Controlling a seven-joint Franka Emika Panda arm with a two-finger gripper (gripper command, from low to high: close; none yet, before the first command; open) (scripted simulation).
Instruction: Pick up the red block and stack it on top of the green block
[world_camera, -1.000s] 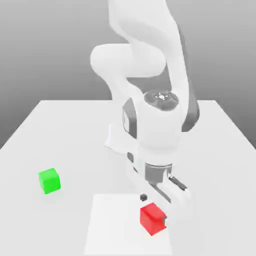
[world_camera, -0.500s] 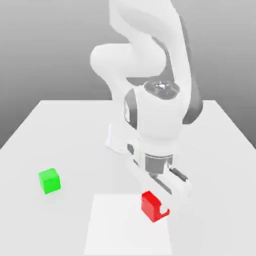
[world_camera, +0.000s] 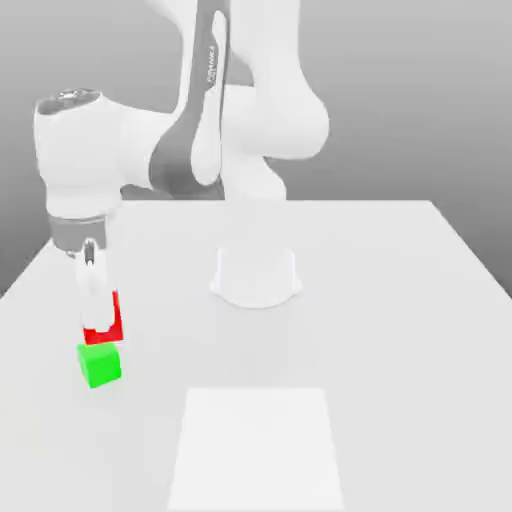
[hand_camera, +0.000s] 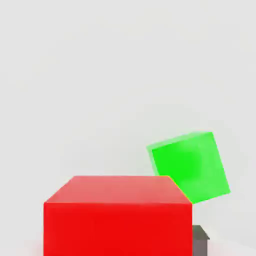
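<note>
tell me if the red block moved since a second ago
Yes. In the exterior view the red block went from the white square across to the exterior view's left, held in the gripper just above the green block.

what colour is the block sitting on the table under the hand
Bright green, plain and unpatterned; the hand view shows it best.

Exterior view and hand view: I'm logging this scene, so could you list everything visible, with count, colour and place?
red block: one, bright red, held in the hand just above the green block, at the exterior view's left
green block: one, bright green, on the table beneath the red block
table: one, white
square patch: one, lighter white, flat on the table's near side
arm: one, white with grey joints, reaching from its base mid-table
hand: one, white, shut on the red block
</note>
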